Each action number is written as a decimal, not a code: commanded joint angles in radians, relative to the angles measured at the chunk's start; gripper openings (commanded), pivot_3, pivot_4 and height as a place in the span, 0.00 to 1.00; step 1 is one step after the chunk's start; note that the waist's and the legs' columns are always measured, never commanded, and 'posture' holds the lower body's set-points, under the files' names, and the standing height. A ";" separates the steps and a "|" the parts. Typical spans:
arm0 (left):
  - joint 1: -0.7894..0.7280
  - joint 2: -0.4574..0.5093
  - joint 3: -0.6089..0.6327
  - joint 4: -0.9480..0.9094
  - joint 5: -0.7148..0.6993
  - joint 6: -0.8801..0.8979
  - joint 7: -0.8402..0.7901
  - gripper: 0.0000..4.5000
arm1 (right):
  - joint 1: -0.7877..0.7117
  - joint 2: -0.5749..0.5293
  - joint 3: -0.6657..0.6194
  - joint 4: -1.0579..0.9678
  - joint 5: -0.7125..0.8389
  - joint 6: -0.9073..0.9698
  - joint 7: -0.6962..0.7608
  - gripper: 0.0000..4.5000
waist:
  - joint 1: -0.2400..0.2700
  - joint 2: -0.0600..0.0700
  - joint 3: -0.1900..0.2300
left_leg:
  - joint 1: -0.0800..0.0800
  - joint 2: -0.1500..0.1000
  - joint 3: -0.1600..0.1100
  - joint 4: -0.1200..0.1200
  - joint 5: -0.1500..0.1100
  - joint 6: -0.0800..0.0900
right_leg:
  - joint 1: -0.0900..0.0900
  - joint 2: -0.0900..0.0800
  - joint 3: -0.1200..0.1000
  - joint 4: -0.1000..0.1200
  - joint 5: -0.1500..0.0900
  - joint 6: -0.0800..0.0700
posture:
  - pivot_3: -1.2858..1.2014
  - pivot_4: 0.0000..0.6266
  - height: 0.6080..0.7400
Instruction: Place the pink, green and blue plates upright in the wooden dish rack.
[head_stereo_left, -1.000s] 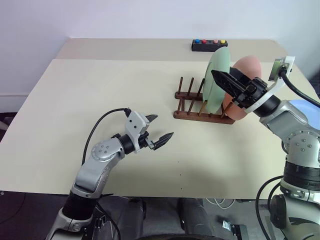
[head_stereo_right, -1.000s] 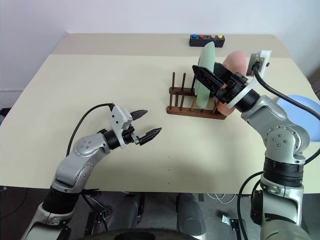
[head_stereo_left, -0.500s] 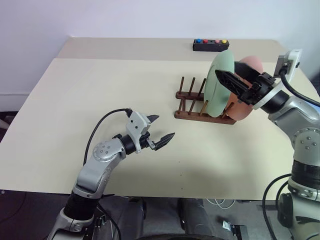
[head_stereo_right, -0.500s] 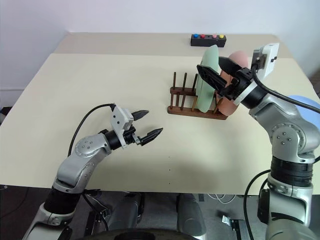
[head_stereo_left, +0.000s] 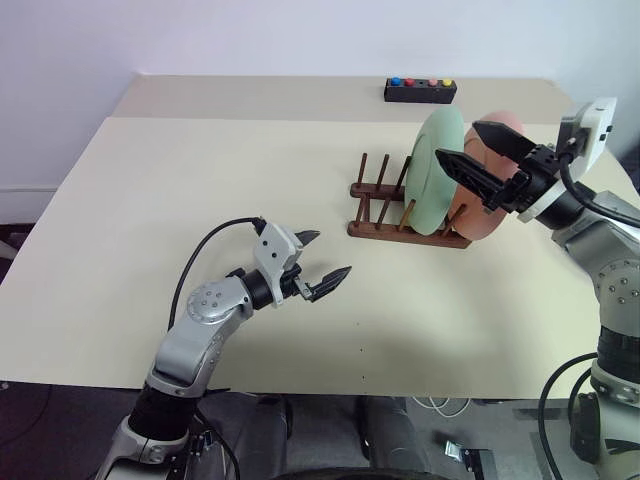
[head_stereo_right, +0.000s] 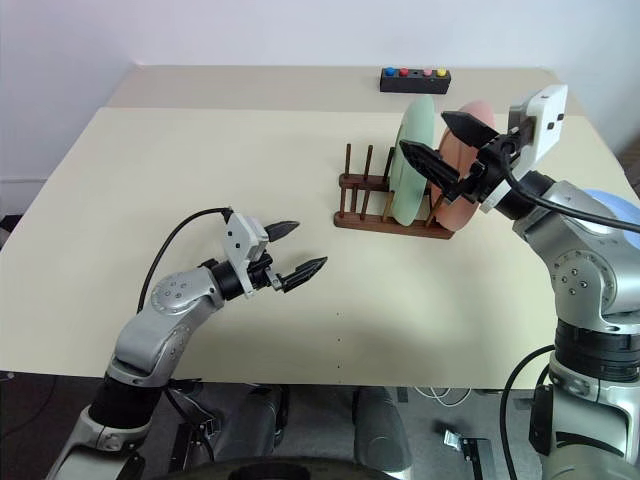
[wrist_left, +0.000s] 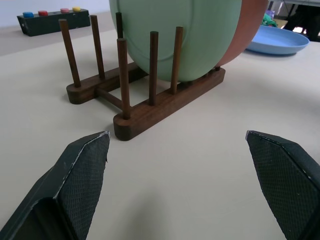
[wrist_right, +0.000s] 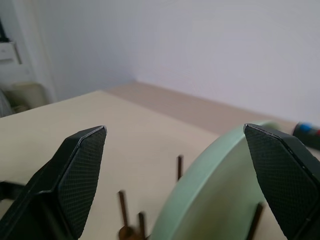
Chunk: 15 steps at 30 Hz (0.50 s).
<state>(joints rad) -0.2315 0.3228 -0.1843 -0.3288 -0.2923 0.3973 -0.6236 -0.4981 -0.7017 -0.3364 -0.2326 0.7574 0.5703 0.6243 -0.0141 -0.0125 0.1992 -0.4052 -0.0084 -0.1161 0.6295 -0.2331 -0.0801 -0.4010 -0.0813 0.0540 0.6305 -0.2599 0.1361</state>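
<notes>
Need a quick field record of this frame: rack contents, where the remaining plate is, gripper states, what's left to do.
rack: wooden dish rack on table
in_rack: green plate and pink plate, both upright, pink behind green
not_racked: blue plate lying flat on the table, beyond the rack's pink-plate end
left_gripper: open, empty, low over the table
right_gripper: open, empty, beside the green plate's upper edge
other: black button box at far edge
remaining: blue plate

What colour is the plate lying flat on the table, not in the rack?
Light blue. The flat plate shows best in the left wrist view.
</notes>
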 joint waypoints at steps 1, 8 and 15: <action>-0.003 -0.003 -0.005 -0.024 0.002 -0.025 -0.003 1.00 | -0.079 -0.069 -0.136 0.077 -0.072 -0.131 -0.033 1.00 | 0.002 0.000 0.000 | 0.000 0.000 0.000 0.000 0.000 0.000 | 0.000 0.000 0.000 0.000 0.000 0.000 | 0.52 0.24 0.96; -0.006 -0.008 -0.015 -0.013 0.005 -0.029 -0.011 1.00 | -0.085 -0.200 -0.206 0.313 -0.315 -0.325 -0.134 1.00 | -0.001 0.001 0.000 | -0.001 0.000 0.000 -0.001 0.000 0.000 | 0.000 0.000 0.000 -0.001 -0.001 -0.001 | 0.52 0.24 0.96; -0.031 -0.018 -0.029 0.023 0.010 -0.048 -0.025 1.00 | 0.138 -0.306 -0.171 0.476 -0.536 -0.376 -0.144 1.00 | 0.001 0.004 -0.001 | 0.000 0.000 0.001 0.001 0.000 0.000 | 0.000 0.000 0.001 0.000 -0.001 -0.001 | 0.52 0.24 0.96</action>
<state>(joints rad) -0.2486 0.3098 -0.2131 -0.2892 -0.2828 0.3751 -0.6413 -0.3801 -0.9877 -0.5152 0.2426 0.2532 0.2125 0.4665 -0.0126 -0.0087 0.1980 -0.4055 -0.0090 -0.1150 0.6301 -0.2330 -0.0800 -0.4009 -0.0817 0.0549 0.6303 -0.2605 0.1350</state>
